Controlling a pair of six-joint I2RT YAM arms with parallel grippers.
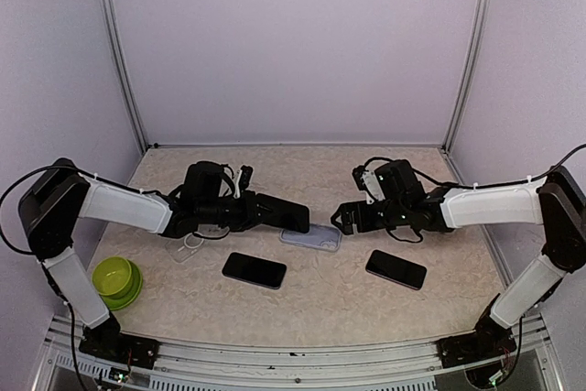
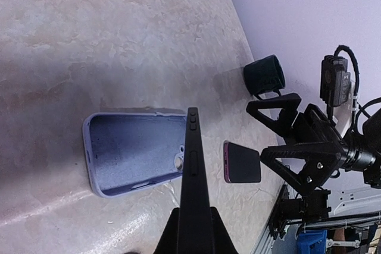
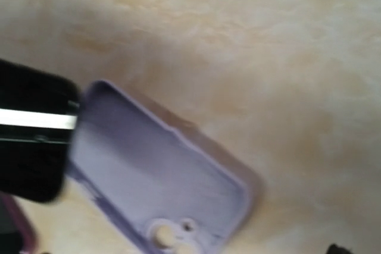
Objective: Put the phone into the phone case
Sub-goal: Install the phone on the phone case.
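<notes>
My left gripper (image 1: 255, 211) is shut on a black phone (image 1: 282, 215) and holds it just above the table. Edge-on in the left wrist view, the phone (image 2: 193, 165) rises from the gripper (image 2: 193, 221) over the right end of the case. The lavender phone case (image 1: 311, 236) lies open side up at mid-table, its camera cutout at the right end. My right gripper (image 1: 341, 219) stands open at the case's right end, nothing between its fingers (image 2: 257, 130). The right wrist view looks down into the case (image 3: 161, 176), the held phone (image 3: 33, 135) at its left end.
Two more dark phones lie flat nearer the front, one left of centre (image 1: 254, 269), one to the right (image 1: 396, 268) (image 2: 243, 162). A clear case (image 1: 188, 246) lies under the left arm. A green bowl (image 1: 116, 279) sits front left. A dark cylindrical thing (image 2: 265, 74) stands behind the right gripper.
</notes>
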